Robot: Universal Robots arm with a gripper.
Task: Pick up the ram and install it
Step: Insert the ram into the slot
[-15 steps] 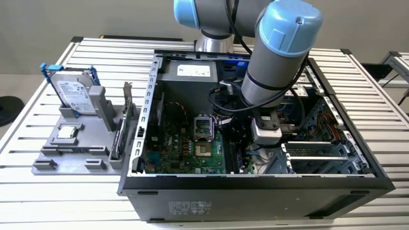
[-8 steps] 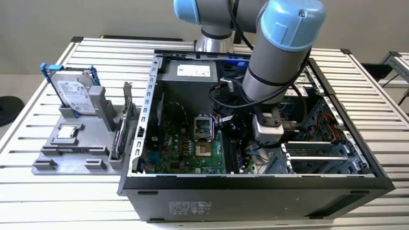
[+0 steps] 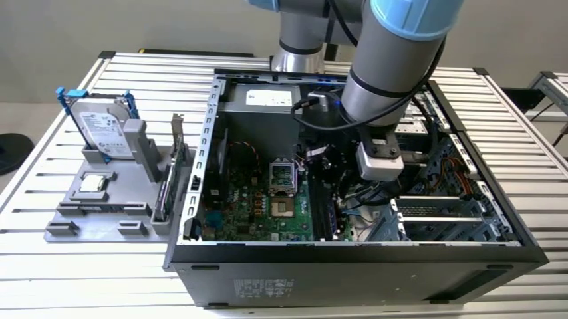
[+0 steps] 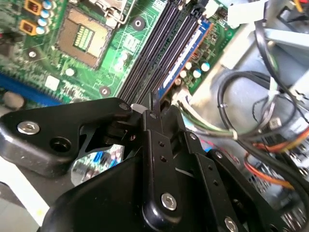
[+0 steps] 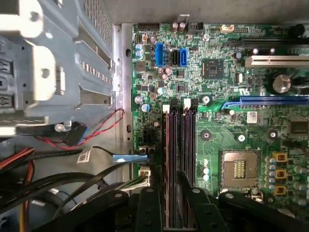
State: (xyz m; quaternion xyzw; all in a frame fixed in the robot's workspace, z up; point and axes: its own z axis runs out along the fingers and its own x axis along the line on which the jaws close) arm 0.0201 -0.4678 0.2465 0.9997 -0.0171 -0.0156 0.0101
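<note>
Gripper [image 4: 153,107] low inside open PC case [image 3: 355,256], over memory slots [image 5: 179,159] at centre of first wrist view. In second wrist view black fingers [image 4: 150,116] pinched nearly closed on upright edge of ram [image 4: 186,55], blue-green stick sitting along outermost slot, frame upper centre. Cable bundle [image 4: 251,125] crowds right of that frame, close beside fingers. Empty CPU socket [image 5: 240,169] lower right in first wrist view. Exterior view left: hard drive [image 3: 102,129] upright in grey holder [image 3: 98,212]. Labels unreadable.

No legible text anywhere.
</note>
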